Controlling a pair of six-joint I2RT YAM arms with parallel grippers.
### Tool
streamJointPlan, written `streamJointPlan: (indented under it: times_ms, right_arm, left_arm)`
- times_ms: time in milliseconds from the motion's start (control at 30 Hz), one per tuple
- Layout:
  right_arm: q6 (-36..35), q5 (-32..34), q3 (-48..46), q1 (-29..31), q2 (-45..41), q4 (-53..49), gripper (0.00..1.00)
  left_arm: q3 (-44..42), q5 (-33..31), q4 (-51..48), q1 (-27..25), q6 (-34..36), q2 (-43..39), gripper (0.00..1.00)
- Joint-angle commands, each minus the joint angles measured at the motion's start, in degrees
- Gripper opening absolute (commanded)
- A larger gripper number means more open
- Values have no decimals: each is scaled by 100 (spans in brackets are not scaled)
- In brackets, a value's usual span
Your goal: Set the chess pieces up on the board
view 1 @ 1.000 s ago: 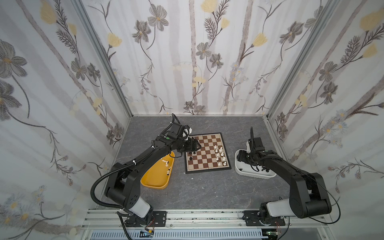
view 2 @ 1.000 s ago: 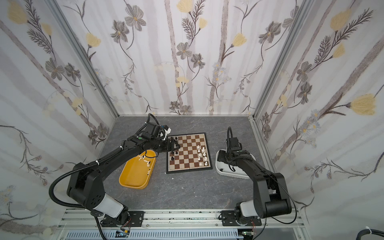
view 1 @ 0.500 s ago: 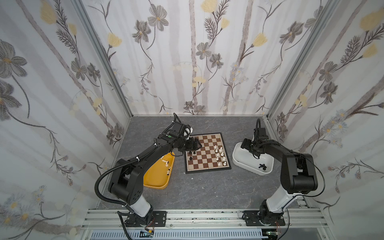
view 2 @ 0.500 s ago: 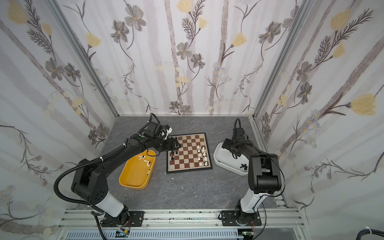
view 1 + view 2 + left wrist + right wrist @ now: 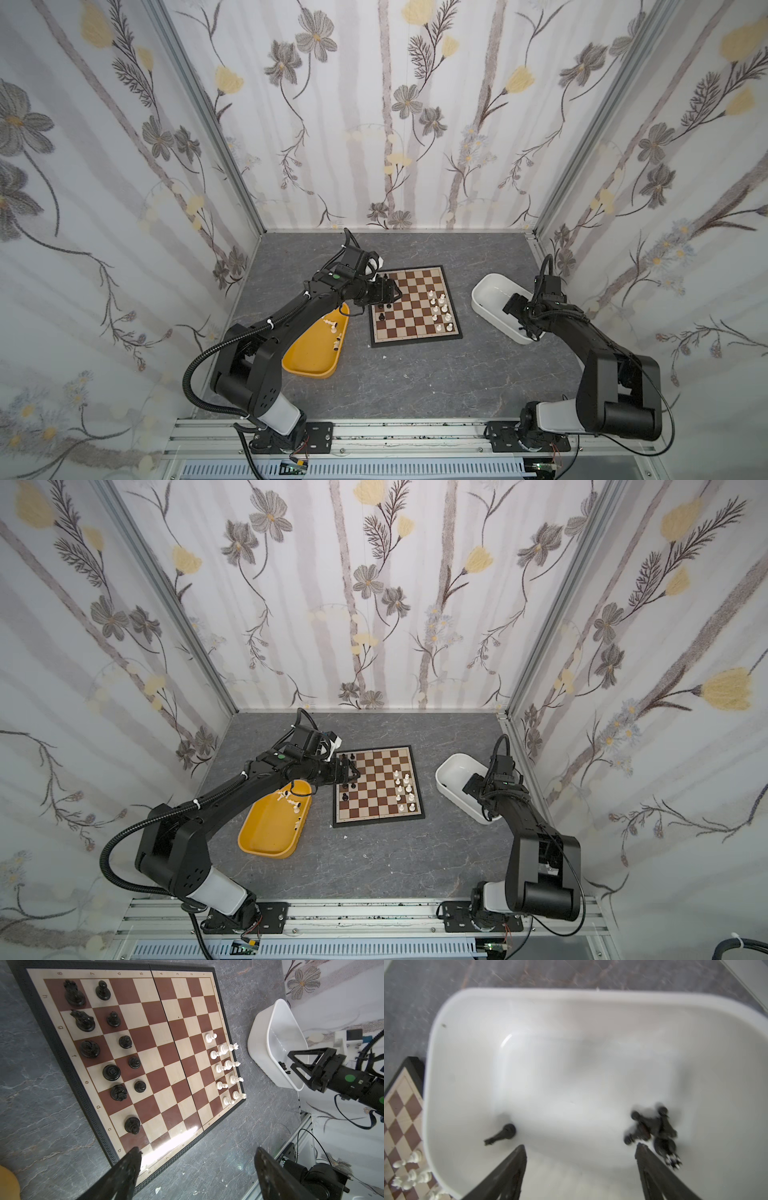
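The right pincer (image 5: 580, 1145) had swung back over the white tub (image 5: 467, 1012), open and empty; black chess pieces (image 5: 652, 1128) lay just ahead, likely its next pick.

Robot test cell, apparently a lab rig: floral-print fabric walls (image 5: 415, 104) on aluminium framing (image 5: 203, 108) enclose a grey marbled tabletop (image 5: 415, 382); left arm (image 5: 299, 309) and right arm (image 5: 582, 328) bolt to a front rail (image 5: 395, 433).
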Motion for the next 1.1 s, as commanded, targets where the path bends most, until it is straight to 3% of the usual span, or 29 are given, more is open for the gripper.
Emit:
streamJointPlan:
  times_ms: [0,67,167,367,600,667,867,1067]
  right_arm:
    - [6,-50,-348,-38,-289,-210,74]
    - [25,-290,-462,-24,-316,-242,66]
    - [218,-551,-500,192,-302,-188,62]
    - [1015,-1086,-139,1160,76,317,63]
    - [1708,-1780,83,1668,1065,1654,65]
    - [1561,-1530,360,1651,1253,1477,65]
    - [804,140,851,1864,1064,267,64]
    - [257,645,1165,2186,1222,-212,63]
  left_arm:
    - [-13,5,126,6,55,-58,87]
    - [-48,23,178,2,34,-62,87]
    - [-109,54,271,5,-12,-60,87]
    - [-118,69,354,6,-41,-93,87]
    - [-131,59,347,15,-24,-135,87]
    - [-96,76,313,15,-20,-117,87]
    - [-131,-2,284,15,-7,-198,88]
    - [-45,59,255,15,-23,-61,88]
